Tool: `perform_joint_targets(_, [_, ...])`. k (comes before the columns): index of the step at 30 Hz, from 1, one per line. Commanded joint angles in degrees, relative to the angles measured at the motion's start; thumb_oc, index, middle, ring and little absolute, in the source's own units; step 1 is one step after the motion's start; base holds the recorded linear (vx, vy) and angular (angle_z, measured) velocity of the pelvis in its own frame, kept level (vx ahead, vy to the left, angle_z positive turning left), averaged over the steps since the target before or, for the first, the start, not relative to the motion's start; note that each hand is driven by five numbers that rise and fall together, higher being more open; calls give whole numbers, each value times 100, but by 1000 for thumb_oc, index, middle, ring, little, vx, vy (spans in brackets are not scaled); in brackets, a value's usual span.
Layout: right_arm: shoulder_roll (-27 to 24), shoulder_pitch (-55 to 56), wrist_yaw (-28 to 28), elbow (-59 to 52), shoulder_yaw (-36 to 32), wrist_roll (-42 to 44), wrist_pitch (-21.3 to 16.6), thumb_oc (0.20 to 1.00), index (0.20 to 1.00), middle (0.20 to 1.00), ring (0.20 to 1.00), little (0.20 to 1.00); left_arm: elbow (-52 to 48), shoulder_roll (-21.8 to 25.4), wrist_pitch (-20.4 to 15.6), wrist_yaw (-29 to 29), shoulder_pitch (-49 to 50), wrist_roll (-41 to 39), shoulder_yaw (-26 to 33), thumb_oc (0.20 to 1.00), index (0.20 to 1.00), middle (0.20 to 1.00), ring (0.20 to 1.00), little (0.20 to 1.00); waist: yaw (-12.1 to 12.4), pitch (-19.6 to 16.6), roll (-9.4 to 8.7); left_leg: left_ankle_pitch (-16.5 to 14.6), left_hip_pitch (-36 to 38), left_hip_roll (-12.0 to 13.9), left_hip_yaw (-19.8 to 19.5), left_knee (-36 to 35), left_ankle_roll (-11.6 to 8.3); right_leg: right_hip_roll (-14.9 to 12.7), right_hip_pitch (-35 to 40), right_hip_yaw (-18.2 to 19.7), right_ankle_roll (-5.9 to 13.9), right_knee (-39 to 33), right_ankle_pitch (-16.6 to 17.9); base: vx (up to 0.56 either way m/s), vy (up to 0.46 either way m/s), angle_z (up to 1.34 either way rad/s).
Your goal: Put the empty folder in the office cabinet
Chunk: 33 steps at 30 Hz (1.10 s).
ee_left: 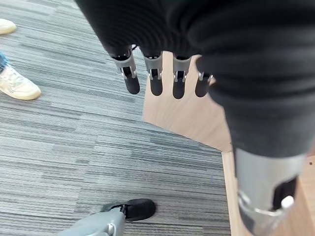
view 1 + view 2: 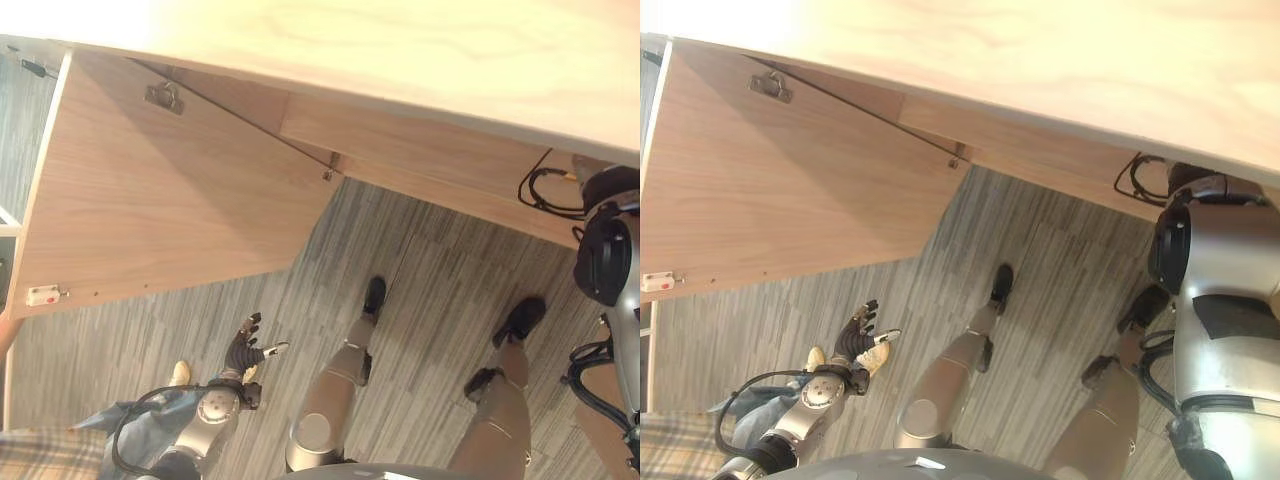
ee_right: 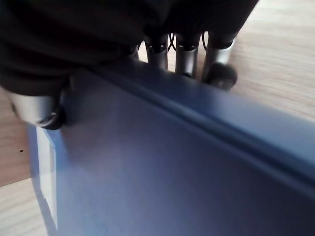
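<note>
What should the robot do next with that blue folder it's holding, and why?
Probably let go of the blue folder inside the cabinet. The right hand has its fingers and thumb clamped over the folder's edge, against light wood, and the cabinet door is swung open. The left hand hangs open over the carpet near a person's shoe.

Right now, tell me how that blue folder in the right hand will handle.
The folder probably stays stiff: its face looks flat, its edge straight. The sheen suggests a smooth, perhaps slippery cover. The right hand pinches it with fingers and thumb alone, so it is likely light.
</note>
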Motion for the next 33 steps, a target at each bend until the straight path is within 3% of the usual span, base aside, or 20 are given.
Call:
perform_joint_targets(1, [-476,-154,304,-242,888,-486,265,200,200,200,200,200,-2,441,23,79,-57,-39,-303,1000,1000,1000,1000,1000,384,-50,278,-860,610,672,-44,79,-325,68,-723,458,359,993,-893,15,-42,-6])
perform_joint_targets(14, [-78,-238,371,-249,1122,-930,365,200,200,200,200,200,537,243,45,247,-238,-124,-160,1000,1000,1000,1000,1000,336,-31,304,-788,709,721,103,-33,-340,150,-881,491,308,1173,-934,-7,-7,-3])
perform_joint_targets(15, [-57,-245,415,-248,1146,-951,396,363,363,363,363,363,552,247,42,251,-234,-130,-138,1000,1000,1000,1000,1000,330,-25,303,-791,715,721,110,-27,-340,147,-874,489,304,1172,-925,-37,3,-5])
perform_joint_targets(16, [35,-230,522,-235,1204,-989,483,1000,1000,1000,1000,1000,572,246,42,268,-240,-132,-93,1000,1000,1000,1000,1000,308,-13,290,-794,720,714,123,-24,-345,150,-849,488,296,1145,-905,-32,-1,-3])
perform_joint_targets(28, [480,227,864,-13,1160,-976,714,1000,1000,1000,1000,1000,754,289,79,309,-271,-47,44,1000,1000,1000,1000,1000,137,79,161,-890,820,651,248,63,-341,216,-624,531,287,894,-764,-5,3,-2])
perform_joint_targets(33, [655,440,731,167,881,-734,602,1000,1000,1000,1000,1000,841,299,97,345,-320,27,-4,1000,1000,1000,1000,1000,84,111,111,-987,842,606,271,163,-326,223,-500,549,298,771,-712,-7,14,0])
